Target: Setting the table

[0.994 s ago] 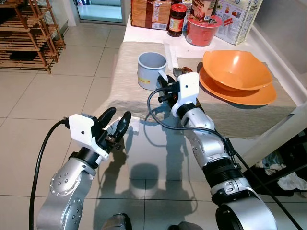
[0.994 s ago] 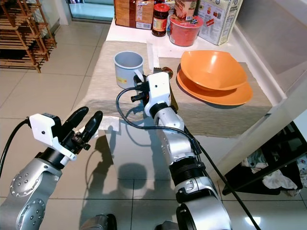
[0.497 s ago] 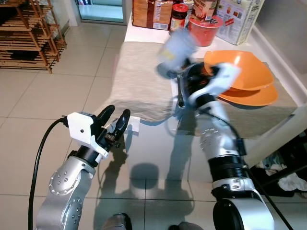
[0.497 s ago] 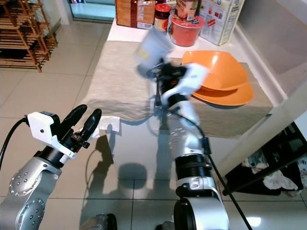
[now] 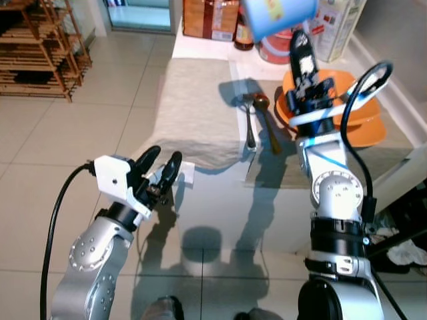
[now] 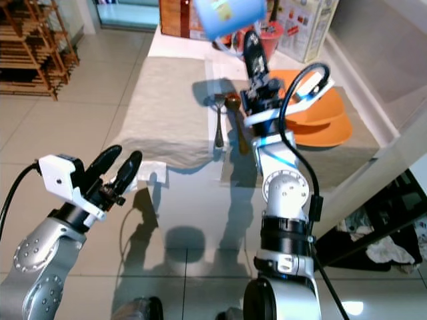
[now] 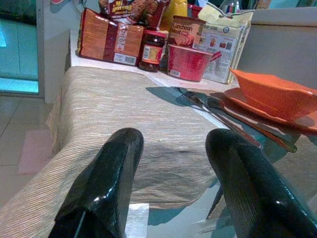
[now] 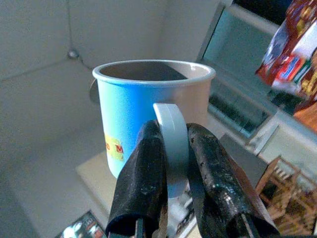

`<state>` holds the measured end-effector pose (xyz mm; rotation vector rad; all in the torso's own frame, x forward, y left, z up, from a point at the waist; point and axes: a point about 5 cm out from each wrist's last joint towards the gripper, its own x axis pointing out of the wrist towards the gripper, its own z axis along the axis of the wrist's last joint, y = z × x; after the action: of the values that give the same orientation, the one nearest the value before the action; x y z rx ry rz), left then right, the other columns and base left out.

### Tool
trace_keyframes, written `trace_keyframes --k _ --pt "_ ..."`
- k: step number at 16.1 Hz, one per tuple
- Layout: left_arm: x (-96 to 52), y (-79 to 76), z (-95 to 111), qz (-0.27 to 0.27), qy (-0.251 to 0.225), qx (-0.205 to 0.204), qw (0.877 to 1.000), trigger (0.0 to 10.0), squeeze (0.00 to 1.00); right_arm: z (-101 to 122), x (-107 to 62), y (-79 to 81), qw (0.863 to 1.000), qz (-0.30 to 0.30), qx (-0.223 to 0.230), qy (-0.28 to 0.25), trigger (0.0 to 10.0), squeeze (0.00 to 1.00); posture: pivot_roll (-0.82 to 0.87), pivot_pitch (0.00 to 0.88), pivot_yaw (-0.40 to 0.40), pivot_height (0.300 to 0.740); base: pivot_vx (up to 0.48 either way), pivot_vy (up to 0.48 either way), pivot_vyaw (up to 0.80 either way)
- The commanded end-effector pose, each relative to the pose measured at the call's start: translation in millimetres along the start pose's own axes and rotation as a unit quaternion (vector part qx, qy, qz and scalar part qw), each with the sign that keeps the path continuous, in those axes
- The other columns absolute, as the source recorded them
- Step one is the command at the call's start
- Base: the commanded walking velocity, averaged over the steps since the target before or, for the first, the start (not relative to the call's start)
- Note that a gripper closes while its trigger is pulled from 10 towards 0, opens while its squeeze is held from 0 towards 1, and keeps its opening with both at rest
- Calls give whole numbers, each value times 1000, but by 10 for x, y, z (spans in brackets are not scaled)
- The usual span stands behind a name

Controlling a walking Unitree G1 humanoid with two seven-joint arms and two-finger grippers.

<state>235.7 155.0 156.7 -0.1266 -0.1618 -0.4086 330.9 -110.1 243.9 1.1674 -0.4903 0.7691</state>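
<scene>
A blue mug [image 5: 277, 15] with a yellow label hangs high over the table's far end. My right gripper [image 8: 171, 148] is shut on its pale handle, with the arm raised steeply [image 5: 313, 100]. Below it, a fork [image 5: 248, 123] and a brown spoon [image 5: 268, 123] lie side by side on the beige placemat [image 5: 193, 107]. An orange bowl [image 5: 357, 93] sits on an orange plate [image 5: 377, 137] to the right of them. My left gripper [image 5: 161, 168] is open and holds nothing, low at the table's near edge, fingers [image 7: 106, 183] pointing along the mat.
At the table's far end stand a red noodle bowl [image 7: 188, 62], a dark jar [image 7: 151, 49], a brown packet [image 7: 106, 42] and a cereal box [image 5: 337, 27]. A wooden rack [image 5: 40, 47] stands on the tiled floor at the left. A white tag [image 5: 187, 173] hangs at the mat's near edge.
My right arm has swung the mug up off the placemat to high above the table, uncovering the fork and spoon. The left arm has stayed put.
</scene>
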Motion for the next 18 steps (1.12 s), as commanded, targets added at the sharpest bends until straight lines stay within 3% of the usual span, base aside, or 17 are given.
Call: trace_keyframes --k 1,2,3,4,6,8,12,15,18 --pt "31 -11 44 -5 -8 8 1000 10000 0 -106 3 70 999 16 -3 30 10000 0 -24 94 -44 740 0 0 0" --pt "34 7 35 2 -6 12 1000 10000 0 -203 -11 42 994 10 -71 81 10000 0 -25 94 -44 740 0 0 0" --pt "35 35 29 16 -6 17 1000 10000 0 -371 -74 4 966 18 -187 177 10000 0 -28 94 -44 740 0 0 0" --pt "23 81 18 36 -9 9 999 10000 0 -415 -159 48 955 51 -201 213 10000 0 -32 95 -46 740 0 0 0" --pt "-17 129 10 54 -17 -11 998 10000 0 -347 -296 108 960 72 -159 217 10000 0 -37 97 -47 740 0 -221 0" --pt "-55 138 -11 53 -16 -14 998 10000 0 -344 -463 176 956 98 -133 244 10000 0 -45 98 -40 740 0 -480 0" --pt "-153 206 -46 58 -21 -39 997 10000 0 -367 -687 168 944 103 -129 287 10000 0 -49 94 -37 740 0 -478 0" --pt "-240 298 -103 76 -17 -53 996 10000 0 -373 -753 142 943 92 -123 296 10000 0 -50 91 -39 740 0 -472 0" --pt "-268 291 -164 75 -9 -60 995 10000 0 -367 -813 89 940 82 -124 307 10000 0 -53 85 -42 740 0 -472 0"
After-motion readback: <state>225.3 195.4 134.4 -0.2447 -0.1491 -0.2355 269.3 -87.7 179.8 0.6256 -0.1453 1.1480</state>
